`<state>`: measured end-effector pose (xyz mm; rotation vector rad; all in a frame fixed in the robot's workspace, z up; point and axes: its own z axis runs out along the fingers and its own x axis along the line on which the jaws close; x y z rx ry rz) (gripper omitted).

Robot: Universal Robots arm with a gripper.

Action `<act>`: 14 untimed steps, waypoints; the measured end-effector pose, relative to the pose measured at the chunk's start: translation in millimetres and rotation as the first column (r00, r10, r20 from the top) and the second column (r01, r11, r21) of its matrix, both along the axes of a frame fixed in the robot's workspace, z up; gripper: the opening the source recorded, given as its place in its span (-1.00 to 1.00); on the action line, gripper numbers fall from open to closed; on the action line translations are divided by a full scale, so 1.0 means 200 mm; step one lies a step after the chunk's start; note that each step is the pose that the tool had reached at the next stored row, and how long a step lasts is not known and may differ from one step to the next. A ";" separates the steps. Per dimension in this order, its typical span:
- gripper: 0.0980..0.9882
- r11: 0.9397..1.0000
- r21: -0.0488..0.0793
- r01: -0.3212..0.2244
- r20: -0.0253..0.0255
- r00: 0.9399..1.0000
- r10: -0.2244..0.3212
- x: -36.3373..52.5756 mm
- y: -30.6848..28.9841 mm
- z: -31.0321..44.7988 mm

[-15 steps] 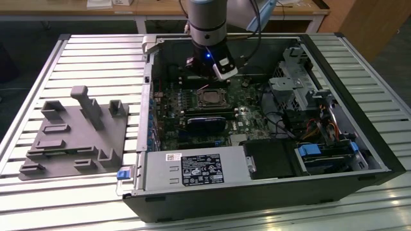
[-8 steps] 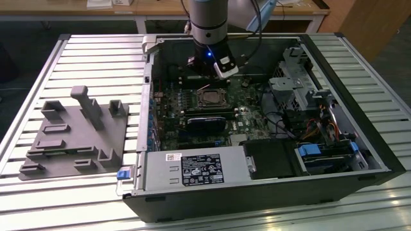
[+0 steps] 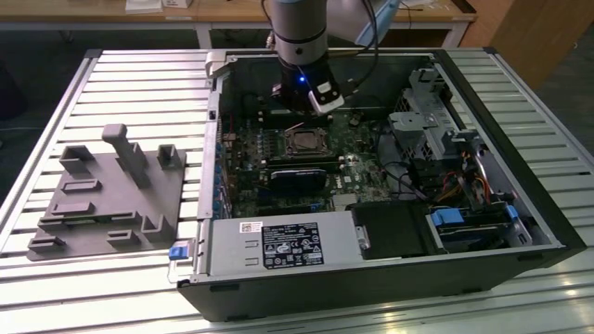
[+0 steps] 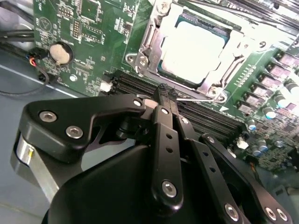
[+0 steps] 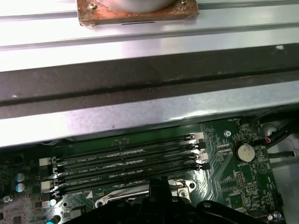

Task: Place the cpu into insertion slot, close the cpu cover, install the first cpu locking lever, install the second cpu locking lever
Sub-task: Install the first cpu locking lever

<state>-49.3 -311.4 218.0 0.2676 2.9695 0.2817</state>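
Second wrist view: pale square cpu (image 4: 191, 51)

In the first wrist view, jaws hide most of the insertion slot (image 5: 117, 199).

A slatted metal table (image 3: 139, 76) carries two things in the exterior view. An open computer case (image 3: 371, 289) lies on its side from the centre toward 3 o'clock. A grey moulded tray (image 3: 93, 209) with upright pegs lies flat at 9 o'clock, just beside the case.
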 end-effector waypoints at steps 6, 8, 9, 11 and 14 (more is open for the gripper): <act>-0.98 1.000 0.000 0.018 0.028 0.999 -0.018 -0.023 0.007 -0.015; -0.98 1.000 0.000 0.025 0.032 0.999 -0.025 -0.036 0.014 -0.018; -0.98 1.000 0.000 0.030 0.033 0.999 -0.030 -0.040 0.016 -0.020; -0.98 0.999 0.000 0.048 0.034 0.998 -0.048 -0.042 0.018 -0.023; -0.98 0.995 0.000 0.096 0.035 0.995 -0.096 -0.042 0.018 -0.029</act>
